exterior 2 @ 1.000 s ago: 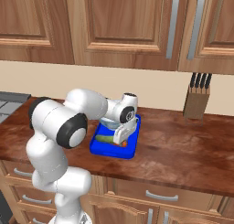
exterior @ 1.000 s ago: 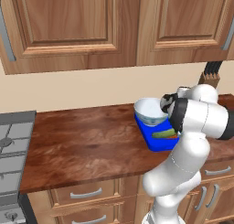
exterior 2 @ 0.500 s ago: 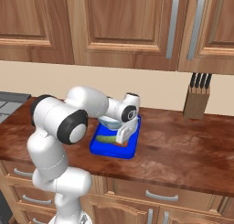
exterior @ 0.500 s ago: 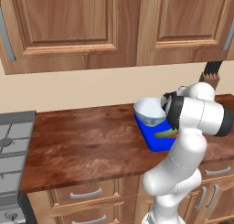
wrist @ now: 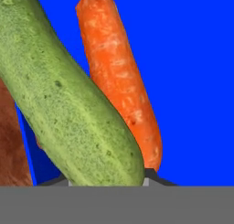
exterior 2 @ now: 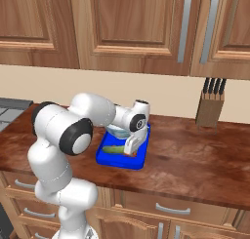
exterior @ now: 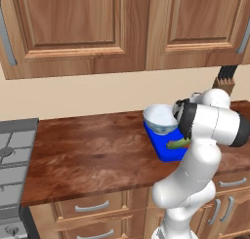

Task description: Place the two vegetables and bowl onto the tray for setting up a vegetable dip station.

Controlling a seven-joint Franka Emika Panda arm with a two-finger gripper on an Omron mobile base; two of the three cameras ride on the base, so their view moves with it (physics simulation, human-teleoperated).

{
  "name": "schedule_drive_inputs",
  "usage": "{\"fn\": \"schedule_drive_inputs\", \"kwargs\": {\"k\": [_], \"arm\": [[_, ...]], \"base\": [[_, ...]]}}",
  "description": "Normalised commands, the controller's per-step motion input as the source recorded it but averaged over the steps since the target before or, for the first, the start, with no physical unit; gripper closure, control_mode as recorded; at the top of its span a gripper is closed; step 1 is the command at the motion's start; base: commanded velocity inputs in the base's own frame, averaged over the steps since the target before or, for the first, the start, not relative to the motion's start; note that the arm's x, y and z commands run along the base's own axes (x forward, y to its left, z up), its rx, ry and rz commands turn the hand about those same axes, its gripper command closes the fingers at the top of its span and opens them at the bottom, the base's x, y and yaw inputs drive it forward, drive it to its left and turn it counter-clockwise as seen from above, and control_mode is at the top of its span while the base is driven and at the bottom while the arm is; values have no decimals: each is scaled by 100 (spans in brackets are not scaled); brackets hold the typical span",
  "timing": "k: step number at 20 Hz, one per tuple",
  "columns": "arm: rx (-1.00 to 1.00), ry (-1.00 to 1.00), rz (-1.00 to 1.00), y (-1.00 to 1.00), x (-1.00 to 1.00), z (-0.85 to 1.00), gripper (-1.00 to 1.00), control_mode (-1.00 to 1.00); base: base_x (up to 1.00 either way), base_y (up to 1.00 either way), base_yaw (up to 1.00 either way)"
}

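Observation:
The blue tray (exterior: pixel 165 154) (exterior 2: pixel 122 161) (wrist: pixel 196 81) lies on the wooden counter. The white bowl (exterior: pixel 159 118) (exterior 2: pixel 116 131) stands at its far end. A green vegetable (exterior 2: pixel 113 149) (exterior: pixel 178 144) (wrist: pixel 68 109) and an orange carrot piece (wrist: pixel 121 77) (exterior 2: pixel 133 155) lie side by side on the tray, touching. My gripper (exterior 2: pixel 131 148) points down at the tray's near right part, right over the end of the green vegetable. That vegetable covers the fingertips in the hand view, so the jaws' state is unclear.
A knife block (exterior: pixel 225 79) (exterior 2: pixel 210 106) stands at the back of the counter, right of the tray. A stove (exterior: pixel 14 145) sits at the counter's left end. Wall cabinets hang above. Bare wood counter (exterior 2: pixel 195 155) stretches to the right of the tray.
My hand has come down a little toward the tray's near end. The green vegetable has shifted a little; the bowl and the tray have stayed in place.

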Motion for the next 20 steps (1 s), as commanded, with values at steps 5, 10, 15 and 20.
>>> {"fn": "schedule_drive_inputs", "kwargs": {"k": [5, 10, 15, 20], "arm": [[0, 0, 0, 9, -10, -24, -100, -100], [0, 0, 0, 4, -15, -21, -100, -100], [0, 0, 0, 0, -19, -19, -100, -100], [0, 2, 0, 0, -12, -15, -100, -100]], "base": [[0, 0, 0], [0, 0, 0], [0, 0, 0], [0, 0, 0]]}}
